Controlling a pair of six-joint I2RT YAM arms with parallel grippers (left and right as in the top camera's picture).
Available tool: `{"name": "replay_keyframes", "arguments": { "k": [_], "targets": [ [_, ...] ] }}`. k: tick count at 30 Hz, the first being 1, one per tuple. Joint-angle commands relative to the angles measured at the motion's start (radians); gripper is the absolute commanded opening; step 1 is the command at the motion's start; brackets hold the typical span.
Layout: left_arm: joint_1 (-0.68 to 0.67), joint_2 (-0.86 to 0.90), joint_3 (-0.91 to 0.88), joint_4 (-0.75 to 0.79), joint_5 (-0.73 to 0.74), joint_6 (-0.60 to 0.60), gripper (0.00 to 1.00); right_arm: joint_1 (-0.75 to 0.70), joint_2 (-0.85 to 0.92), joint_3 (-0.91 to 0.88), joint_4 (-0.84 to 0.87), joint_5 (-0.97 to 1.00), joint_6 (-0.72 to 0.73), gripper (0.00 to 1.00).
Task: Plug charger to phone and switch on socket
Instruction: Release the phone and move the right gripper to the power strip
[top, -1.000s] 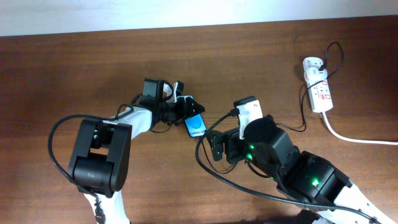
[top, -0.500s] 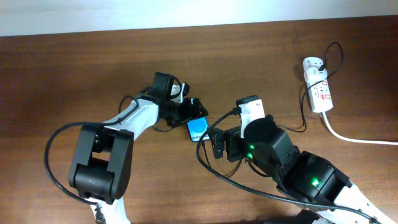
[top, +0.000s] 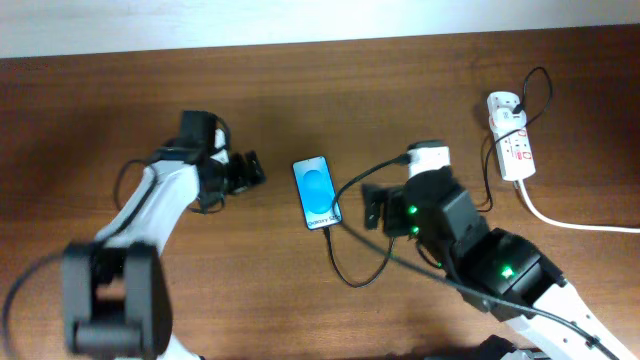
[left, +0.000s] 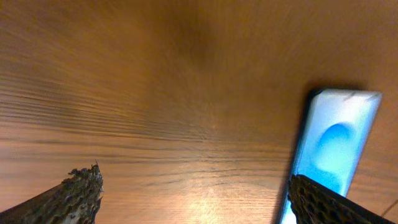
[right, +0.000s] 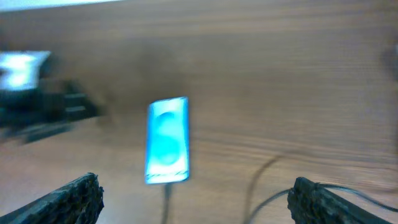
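Pressing the light white oblong power strip (top: 512, 140) may skid it, so bear straight down; your left gripper (left: 196, 196) and right gripper (right: 196, 198) are spread, empty

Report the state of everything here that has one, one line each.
phone: flat on the table, screen lit.
charger: tip meets the phone's lower edge, looks plugged in.
socket: plug seated, switch position too small to tell.
left pincer: open, empty, apart from the phone.
right pincer: open, empty.
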Motion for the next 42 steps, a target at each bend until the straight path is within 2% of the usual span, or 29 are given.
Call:
{"name": "replay_keyframes", "arguments": {
  "k": [1,3,8,12,13,14,15,16,17,18,19,20,21,24,26,32,34,36,42],
  "targets": [
    [0.003,-0.332,0.004,0.005,-0.186,0.053,0.99,-0.107,-0.003,0.014,0.059,0.141,-0.003,0.98],
    [0.002,-0.575,0.002,-0.005,-0.238,0.06,0.99,-0.175,-0.026,0.014,0.212,0.154,-0.11,0.98],
    [0.002,-0.946,-0.053,-0.098,-0.345,0.075,0.99,-0.205,-0.104,0.014,0.535,0.221,-0.257,0.98],
    [0.002,-1.183,-0.123,-0.201,-0.441,0.074,0.99,-0.205,-0.129,0.014,0.488,0.369,-0.267,1.0],
    [0.002,-1.24,-0.132,-0.24,-0.456,0.074,0.99,-0.212,-0.124,0.014,0.436,0.423,-0.267,0.96],
    [0.002,-1.285,-0.132,-0.269,-0.484,0.074,0.99,-0.237,-0.113,0.014,0.394,0.426,-0.266,0.88],
    [0.002,-1.318,-0.132,-0.288,-0.523,0.074,0.99,-0.27,-0.095,0.014,0.361,0.42,-0.249,0.73],
    [0.003,-1.352,-0.132,-0.319,-0.56,0.074,0.99,-0.338,-0.06,0.014,0.311,0.41,-0.168,0.55],
    [0.003,-1.369,-0.132,-0.343,-0.585,0.074,0.99,-0.407,-0.022,0.014,0.279,0.35,-0.126,0.41],
    [0.003,-1.374,-0.132,-0.375,-0.593,0.074,0.99,-0.491,0.028,0.014,0.267,0.238,-0.113,0.33],
    [0.003,-1.373,-0.133,-0.405,-0.593,0.074,0.99,-0.575,0.085,0.014,0.267,0.118,-0.11,0.17],
    [0.003,-1.373,-0.133,-0.434,-0.592,0.074,1.0,-0.65,0.142,0.021,0.262,0.039,-0.069,0.07],
    [0.003,-1.373,-0.133,-0.466,-0.593,0.074,0.99,-0.691,0.176,0.027,0.257,0.002,-0.034,0.04],
    [0.003,-1.373,-0.133,-0.605,-0.593,0.074,0.99,-0.865,0.362,0.088,0.251,-0.235,0.016,0.04],
    [0.003,-1.373,-0.133,-0.653,-0.593,0.074,0.99,-0.916,0.472,0.154,0.221,-0.315,0.017,0.04],
    [0.003,-1.374,-0.133,-0.707,-0.592,0.074,0.99,-1.017,0.949,0.652,-0.068,-0.365,0.053,0.04],
    [0.003,-1.374,-0.133,-0.699,-0.592,0.074,0.99,-1.029,1.032,0.737,-0.094,-0.419,0.058,0.04],
    [0.003,-1.374,-0.134,-0.686,-0.592,0.074,0.99,-1.03,1.104,0.782,-0.093,-0.445,0.127,0.04],
    [0.003,-1.375,-0.134,-0.686,-0.592,0.074,0.99,-1.035,1.171,0.781,-0.091,-0.442,0.158,0.04]
  ]
}}
